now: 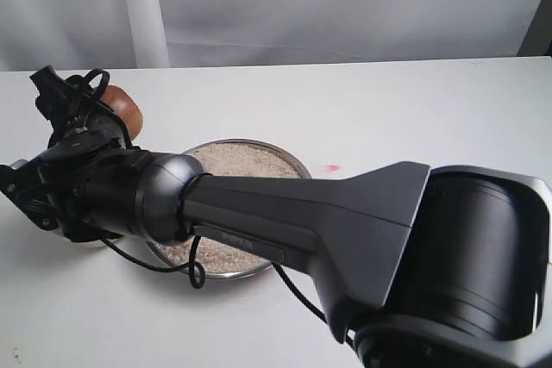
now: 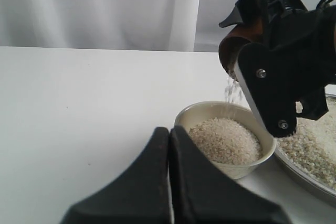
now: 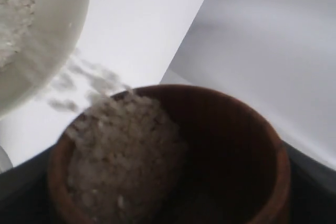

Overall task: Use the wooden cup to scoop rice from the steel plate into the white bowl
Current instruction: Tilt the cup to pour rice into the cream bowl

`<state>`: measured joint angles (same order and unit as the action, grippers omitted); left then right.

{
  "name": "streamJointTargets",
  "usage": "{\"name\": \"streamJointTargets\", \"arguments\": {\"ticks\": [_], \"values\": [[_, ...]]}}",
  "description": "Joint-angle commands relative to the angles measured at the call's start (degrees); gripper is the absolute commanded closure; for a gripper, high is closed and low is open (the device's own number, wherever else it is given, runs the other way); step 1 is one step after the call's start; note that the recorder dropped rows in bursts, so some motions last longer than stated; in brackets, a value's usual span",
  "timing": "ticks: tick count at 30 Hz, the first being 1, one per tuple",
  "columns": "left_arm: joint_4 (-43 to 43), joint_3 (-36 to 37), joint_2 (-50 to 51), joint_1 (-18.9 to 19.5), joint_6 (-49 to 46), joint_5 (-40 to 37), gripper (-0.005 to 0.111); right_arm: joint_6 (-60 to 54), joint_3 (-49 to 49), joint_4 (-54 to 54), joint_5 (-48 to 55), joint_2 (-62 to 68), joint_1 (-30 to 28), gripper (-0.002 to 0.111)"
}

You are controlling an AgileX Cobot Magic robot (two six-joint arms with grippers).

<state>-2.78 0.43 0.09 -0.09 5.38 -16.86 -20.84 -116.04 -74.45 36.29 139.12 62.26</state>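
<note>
Left wrist view gives the clearest look. The right tool (image 2: 265, 51) is clamped on the wooden cup (image 2: 235, 45), which is tilted with its mouth downward. The white bowl (image 2: 245, 170) stands on the table (image 2: 79, 103) directly below this tool and apart from it. A thin stream of rice (image 2: 230, 90) falls from the cup mouth into the bowl, which holds a heap of grains. The steel plate (image 2: 310, 184) lies just beside the bowl, below the same tool, also with rice in it.

The left tool (image 2: 169, 182) is raised over the table, its two fingers pressed together with nothing between them. The bowl is just ahead of its tips.

Right wrist view shows grains gathered at the lower lip of the cup, with the bowl beyond that lip.
</note>
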Motion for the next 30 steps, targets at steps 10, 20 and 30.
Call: {"name": "streamJointTargets", "arguments": {"ticks": [10,20,30], "values": [[0.26,-0.43,-0.09,-0.17,0.14,0.57,0.107,-0.42,-0.45,-7.65,-0.89,-0.73,0.01,0.108],[0.26,-0.43,-0.09,-0.17,0.14,0.57,0.107,-7.23,-0.35,-9.26,-0.84,1.04,-0.35,0.108],[0.26,-0.43,-0.09,-0.17,0.14,0.57,0.107,-7.23,-0.35,-16.68,-0.70,2.56,-0.35,0.108]]}}
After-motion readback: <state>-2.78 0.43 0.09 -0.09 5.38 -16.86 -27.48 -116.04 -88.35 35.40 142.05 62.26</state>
